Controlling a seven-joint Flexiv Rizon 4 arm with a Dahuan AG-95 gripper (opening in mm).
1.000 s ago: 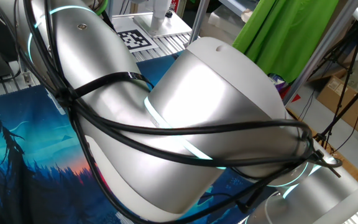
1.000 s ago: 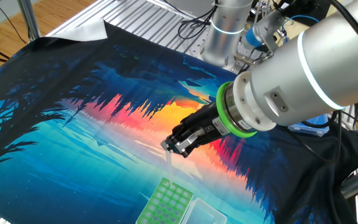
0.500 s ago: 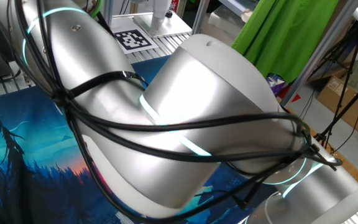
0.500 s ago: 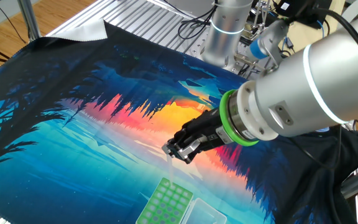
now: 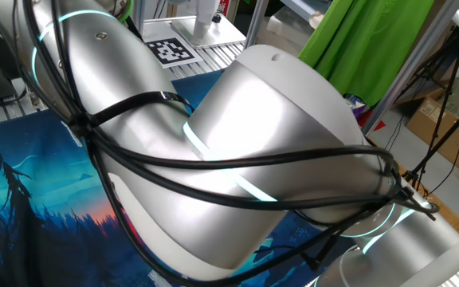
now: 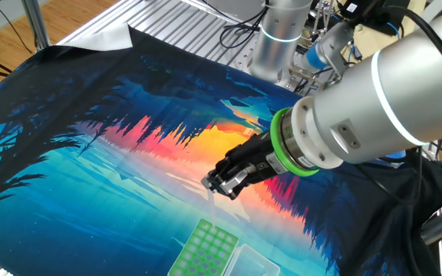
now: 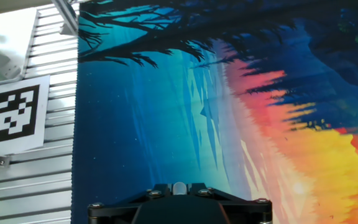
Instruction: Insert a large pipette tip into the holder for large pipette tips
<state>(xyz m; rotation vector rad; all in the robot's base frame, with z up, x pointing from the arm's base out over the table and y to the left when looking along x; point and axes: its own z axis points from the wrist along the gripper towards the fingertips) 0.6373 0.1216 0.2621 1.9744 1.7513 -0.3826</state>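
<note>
In the other fixed view my gripper (image 6: 216, 185) hangs above the mat, shut on the large pipette tip (image 6: 209, 201), a faint whitish cone pointing down. The holder for large pipette tips (image 6: 204, 250), with its bright green perforated top, sits on the mat at the near edge, just below the tip and apart from it. In the hand view the whitish round end of the tip (image 7: 179, 187) shows between the black jaws at the bottom edge. The holder is out of the hand view. In the one fixed view the arm (image 5: 237, 159) fills the picture and hides the gripper and holder.
A clear plastic tub (image 6: 255, 264) lies right beside the holder on its right. The mat (image 6: 129, 130) has a forest and sunset print. A ribbed metal table with a marker tag (image 7: 8, 118) lies past the mat's edge. A second robot base (image 6: 281, 38) stands at the back.
The arm's body has shifted only slightly. The gripper has stayed almost in place above the holder, still shut on the tip.
</note>
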